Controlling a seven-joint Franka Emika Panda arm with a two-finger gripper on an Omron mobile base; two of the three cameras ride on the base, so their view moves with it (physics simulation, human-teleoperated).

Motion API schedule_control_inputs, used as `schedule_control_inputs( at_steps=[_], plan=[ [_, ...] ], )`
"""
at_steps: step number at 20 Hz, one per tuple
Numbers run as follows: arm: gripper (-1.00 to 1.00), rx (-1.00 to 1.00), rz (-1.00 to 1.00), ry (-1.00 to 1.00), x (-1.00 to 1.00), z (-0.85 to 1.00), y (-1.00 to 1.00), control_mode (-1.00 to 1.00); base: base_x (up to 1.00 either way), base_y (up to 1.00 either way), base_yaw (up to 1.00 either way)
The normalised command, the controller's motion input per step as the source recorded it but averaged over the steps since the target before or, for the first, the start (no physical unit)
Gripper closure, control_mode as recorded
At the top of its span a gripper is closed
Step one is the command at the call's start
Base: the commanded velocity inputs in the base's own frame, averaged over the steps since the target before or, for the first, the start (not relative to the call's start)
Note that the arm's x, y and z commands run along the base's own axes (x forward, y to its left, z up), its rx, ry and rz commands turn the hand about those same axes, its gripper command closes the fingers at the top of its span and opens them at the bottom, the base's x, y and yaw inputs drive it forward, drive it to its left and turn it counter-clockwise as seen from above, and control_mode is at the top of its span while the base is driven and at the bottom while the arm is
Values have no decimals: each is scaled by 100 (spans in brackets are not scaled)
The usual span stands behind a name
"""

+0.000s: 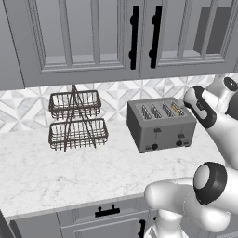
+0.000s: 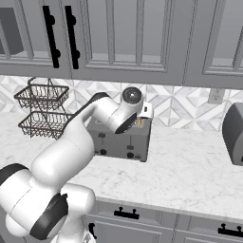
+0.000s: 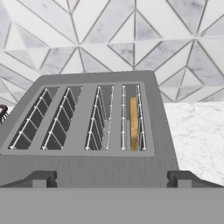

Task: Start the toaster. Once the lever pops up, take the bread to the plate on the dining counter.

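One toaster point(image 1: 160, 124), grey, boxy, four slots on top, sits on the white marble tabletop point(image 1: 56, 176) against the tiled backsplash point(image 1: 116, 95). Front face: two small levers, two dark knobs visible in the left base view. One bread point(image 3: 133, 124) slice, tan, stands upright in the rightmost slot as the hand view looks at it; the other three slots hold just wire guides. In the left base view the same slice shows as an orange sliver in the slot nearest the arm.

One hand point(image 3: 111, 183), two dark fingertips point(image 3: 41, 178) wide apart at the bottom of the hand view, nothing between them, gripping nothing. It hovers above the toaster's front edge, looking down over the slots. One white arm point(image 2: 71, 147) with dark joints reaches over the toaster in the right base view.

One two-tier wire basket rack point(image 1: 76, 121) stands to the left of the toaster, well apart. Grey upper cabinets point(image 1: 93, 37) above, two black vertical handles side by side in the left base view. One rounded grey appliance point(image 2: 233, 133) at the right edge of the right base view, type unclear. One wall outlet point(image 2: 216, 96) on the backsplash there.
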Motion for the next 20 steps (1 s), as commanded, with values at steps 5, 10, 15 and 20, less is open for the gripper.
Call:
schedule_control_inputs(
  at_steps=[5, 10, 15, 20],
  plan=[
    [-100, 0, 0, 0, 0, 0, 0, -100, 0, 0, 0],
    [-100, 0, 0, 0, 0, 0, 0, -100, 0, 0, 0],
    [-100, 0, 0, 0, 0, 0, 0, -100, 0, 0, 0],
    [-100, 0, 0, 0, 0, 0, 0, -100, 0, 0, 0]
  ],
)
